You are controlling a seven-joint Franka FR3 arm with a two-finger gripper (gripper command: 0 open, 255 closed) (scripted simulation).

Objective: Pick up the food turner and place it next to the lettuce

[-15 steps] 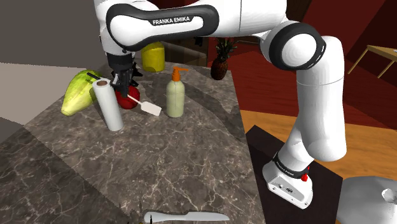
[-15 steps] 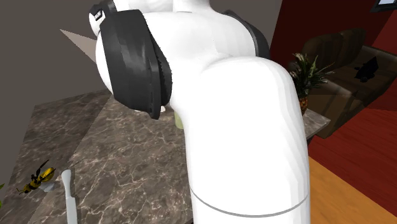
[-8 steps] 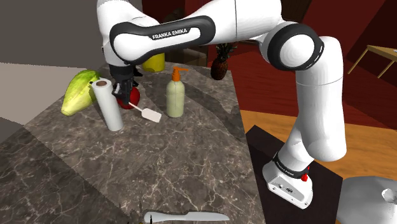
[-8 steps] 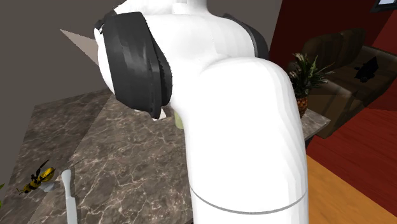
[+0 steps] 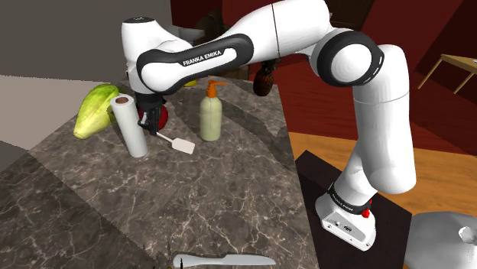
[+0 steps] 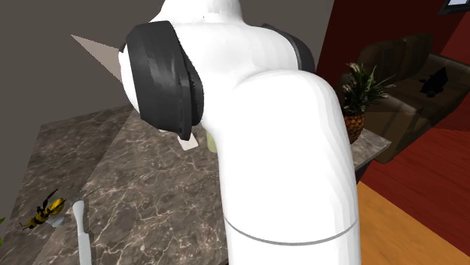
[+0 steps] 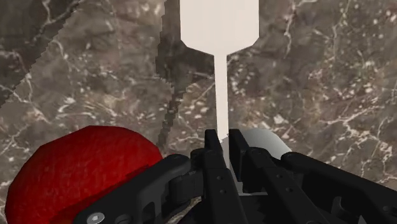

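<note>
Shoulder view: my gripper (image 5: 150, 124) is low over the counter (image 5: 229, 191), just behind the paper roll (image 5: 130, 126) and right against a red round thing (image 5: 159, 115). The turner (image 5: 177, 141) runs out from my fingertips toward 4 o'clock, with its white blade at the far end. The blade sits at about 8 o'clock from the soap bottle (image 5: 211, 113), near it but apart. The lettuce (image 5: 93, 111) is at 9 o'clock from the gripper, and the paper roll stands between it and the turner. A knife (image 5: 222, 260) lies at 6 o'clock, well apart, by the counter's near edge.

Second exterior view: my arm (image 6: 286, 150) covers most of the counter. One corner of the turner's blade peeks out under the dark joint. The knife is at 7 o'clock from that corner, well apart.

Wrist view: my fingers (image 7: 213, 159) are nearly together, clamped on the turner's thin handle. The blade is straight out beyond the fingertips. The red round thing sits beside one finger. I can't tell whether the blade touches the counter.
</note>
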